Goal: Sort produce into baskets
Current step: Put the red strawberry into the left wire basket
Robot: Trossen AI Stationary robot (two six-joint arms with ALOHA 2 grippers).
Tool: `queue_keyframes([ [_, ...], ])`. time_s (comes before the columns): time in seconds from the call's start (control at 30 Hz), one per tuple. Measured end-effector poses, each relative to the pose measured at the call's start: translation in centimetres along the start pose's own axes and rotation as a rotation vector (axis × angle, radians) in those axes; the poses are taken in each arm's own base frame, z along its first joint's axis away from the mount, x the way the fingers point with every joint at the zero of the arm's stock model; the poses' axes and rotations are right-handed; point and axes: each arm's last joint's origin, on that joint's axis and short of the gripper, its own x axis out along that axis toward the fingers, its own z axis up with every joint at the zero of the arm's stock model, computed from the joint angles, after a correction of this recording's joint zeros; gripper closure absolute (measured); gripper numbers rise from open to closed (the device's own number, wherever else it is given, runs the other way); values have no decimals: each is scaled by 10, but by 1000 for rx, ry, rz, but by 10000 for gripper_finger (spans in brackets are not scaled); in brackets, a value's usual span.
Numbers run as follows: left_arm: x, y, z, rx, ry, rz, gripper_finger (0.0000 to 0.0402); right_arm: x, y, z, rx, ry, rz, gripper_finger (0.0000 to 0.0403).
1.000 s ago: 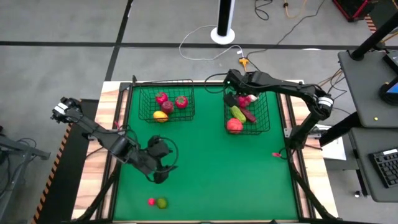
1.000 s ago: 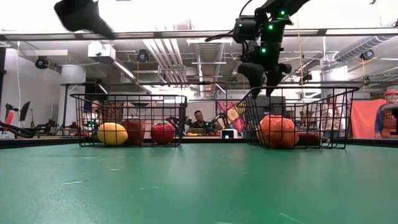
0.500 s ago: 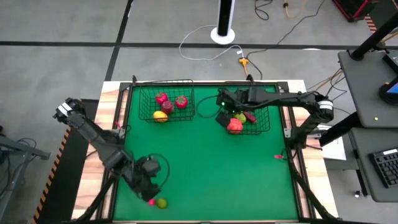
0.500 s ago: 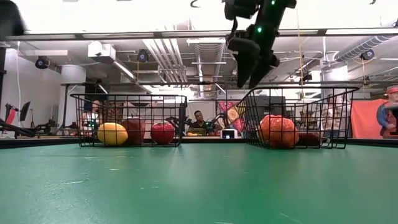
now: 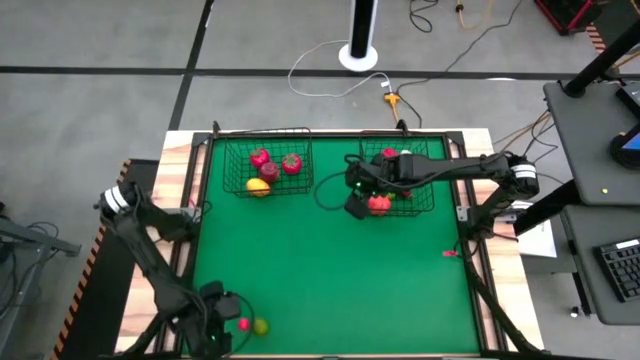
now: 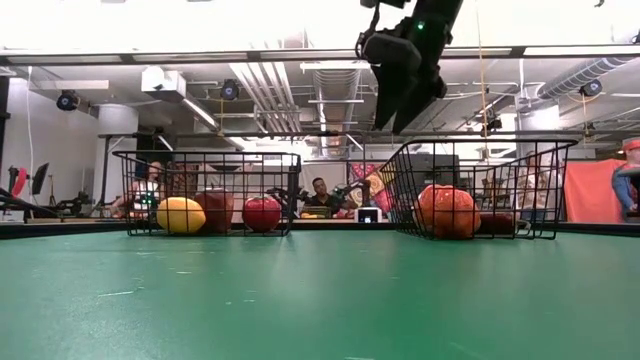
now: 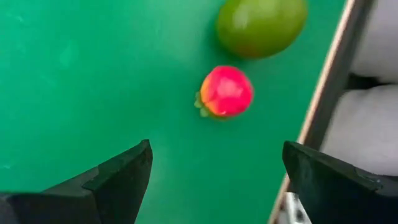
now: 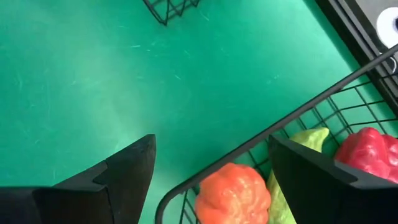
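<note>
A small red round fruit and a green lime lie on the green mat near the table's near left corner. My left gripper hovers open just above them, pointing steeply down, with the red fruit ahead of its fingertips. The left basket holds red pieces and a yellow one. In the right basket are an orange-red piece, a yellow-green one and a red one. My right gripper hangs open and empty above that basket's left rim.
The mat's near edge strip runs close beside the two loose pieces. A small red object lies at the mat's right edge. Open green mat spreads between the baskets and the near edge.
My left gripper has swung from the mat's left middle toward the near left corner, sinking and tipping to point steeply down over the red fruit and lime. My right gripper has drawn from over the right basket's far side toward its left rim. No produce has moved.
</note>
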Motion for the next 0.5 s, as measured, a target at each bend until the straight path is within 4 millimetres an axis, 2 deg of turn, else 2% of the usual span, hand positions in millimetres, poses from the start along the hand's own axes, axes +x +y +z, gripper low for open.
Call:
queue_keyframes([
  [0.23, 21, -2, -4, 63, -3, 55, 61, -1, 4, -1, 21, -1, 7, 101],
  [0.5, 22, -2, -1, 102, -86, 71, 61, -1, 4, -1, 39, 0, 7, 106],
])
